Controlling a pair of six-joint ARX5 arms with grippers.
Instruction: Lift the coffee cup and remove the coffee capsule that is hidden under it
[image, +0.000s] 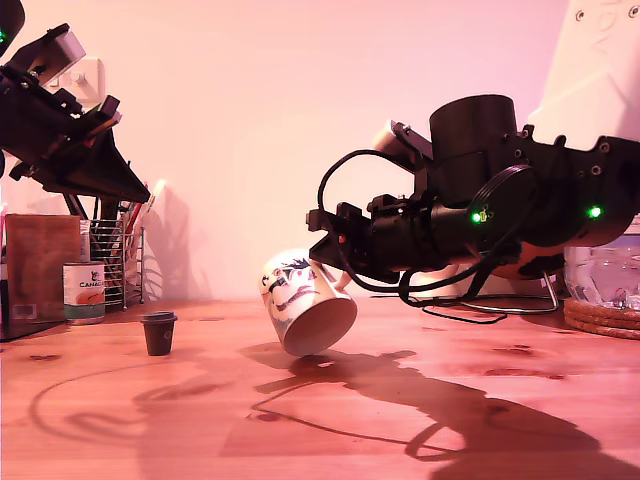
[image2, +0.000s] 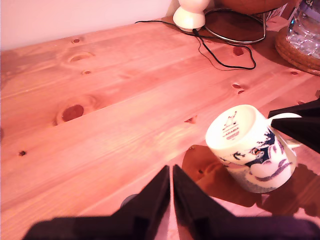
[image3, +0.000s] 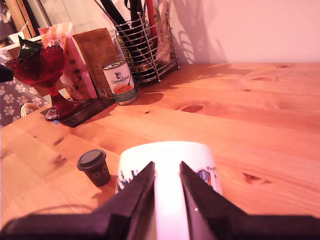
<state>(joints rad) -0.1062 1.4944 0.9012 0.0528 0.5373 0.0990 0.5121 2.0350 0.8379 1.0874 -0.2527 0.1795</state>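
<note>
hidden or unclear: the coffee cup (image: 307, 302) handle is covered by my second gripper (image3: 167, 175), so only the cup's body, base and mouth show. in the first wrist view the capsule shows only as a dark sliver behind the jaw tips; i cannot tell more of it there. the arm at the exterior view's left is cut off by the frame edge.
my second gripper: fingers (image3: 135, 192) straddle a white strip of the cup and pinch it.
my first gripper: (image2: 171, 175) jaws pressed together with only a thin slit between them, holding nothing, above the table.
surface: a wooden table (image: 120, 420) of knotty reddish planks, with strong arm shadows falling across it in the exterior view.
room: plain pale wall behind. at the exterior view's left stand a wire utensil rack (image: 115, 262), a printed tin can (image: 84, 291) and a brown box (image: 40, 265). the second wrist view adds a red glass goblet (image3: 42, 70). at the exterior view's right lie a black cable (image2: 220, 50), a wire ring stand (image: 520, 300) and a woven mat (image: 605, 318).
cup position and axis: raised and tilted, near the table's middle; long axis slants, with the mouth turned down toward the exterior camera and the flat base pointing up and away.
coffee capsule: (image: 158, 332) uncovered, upright on the table, wide rim uppermost, well apart from the cup toward the exterior view's left.
</note>
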